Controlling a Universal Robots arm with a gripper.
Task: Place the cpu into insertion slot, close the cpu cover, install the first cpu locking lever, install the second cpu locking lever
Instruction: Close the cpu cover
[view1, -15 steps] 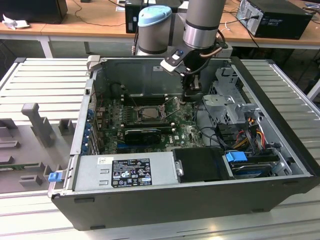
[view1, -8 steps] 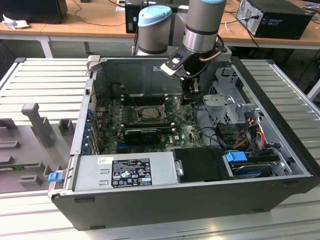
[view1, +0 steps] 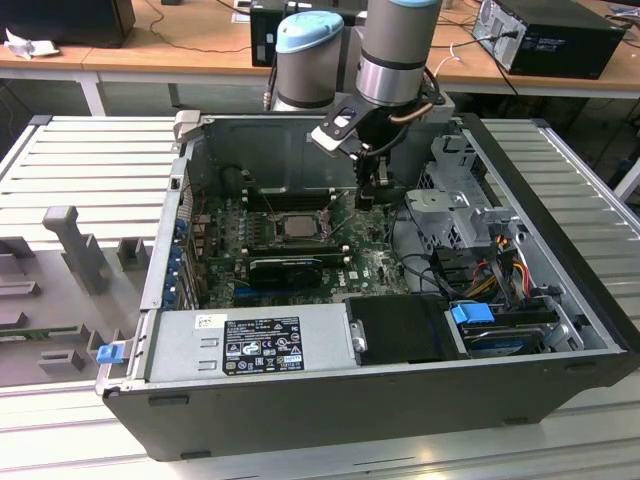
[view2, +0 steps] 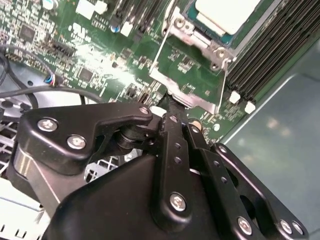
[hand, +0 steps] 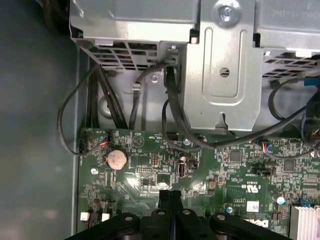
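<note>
We see the cpu (view1: 297, 226) seated in the insertion slot (view2: 231, 38), cpu cover (view2: 192, 32) apparently down, wire locking lever (view2: 159, 52) latching unclear, and the gripper (view1: 371, 203) at 2 o'clock of it, fingers pressed together, empty.

A ribbed grey metal table (view1: 80, 160) carries the open computer case (view1: 330, 400), directly below the jaws of the gripper (view1: 368, 203). Grey fixtures (view1: 75, 248) stand right beside the case.
</note>
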